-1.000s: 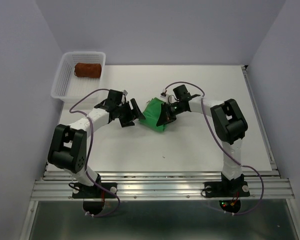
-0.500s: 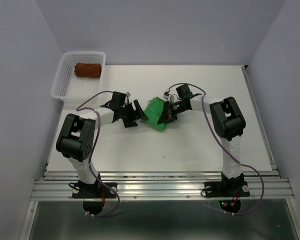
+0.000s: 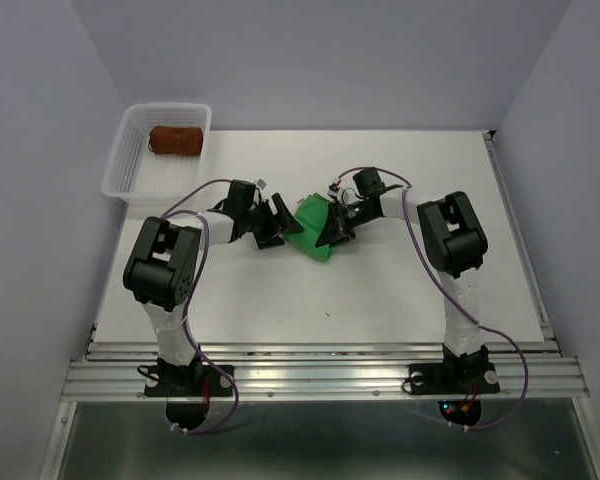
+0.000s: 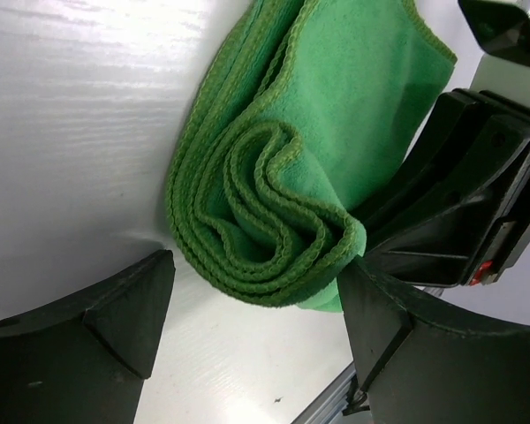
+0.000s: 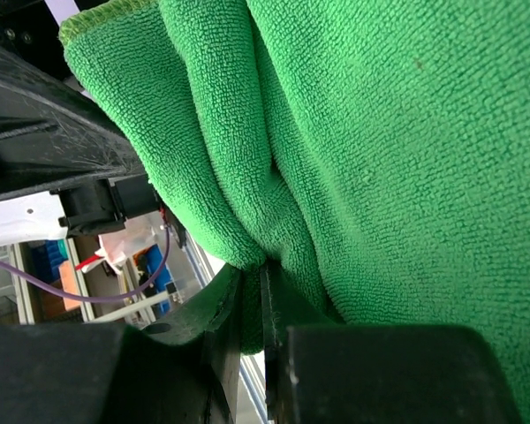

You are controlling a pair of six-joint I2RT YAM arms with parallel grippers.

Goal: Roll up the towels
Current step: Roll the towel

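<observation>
The bright green towel (image 3: 310, 222) lies partly rolled at the table's middle. Its coiled end (image 4: 265, 212) faces my left gripper (image 4: 256, 305), which stands open with the coil just ahead of its fingertips (image 4: 124, 305); the right-hand tip brushes the cloth. My left gripper (image 3: 278, 222) sits at the towel's left side. On the towel's right side, my right gripper (image 3: 332, 228) is shut on a fold of the green towel (image 5: 380, 132), pinched thin between its jaws (image 5: 252, 309). The rust-brown towel (image 3: 174, 139) lies rolled in the basket.
A white mesh basket (image 3: 128, 158) stands at the table's far left corner. The right gripper's black body (image 4: 477, 203) sits close beside the left gripper's right finger. Bare white table lies in front of and behind the towel.
The left arm has folded in and pushed its gripper rightward up to the green towel's left end. The right gripper has kept its pinch with almost no movement.
</observation>
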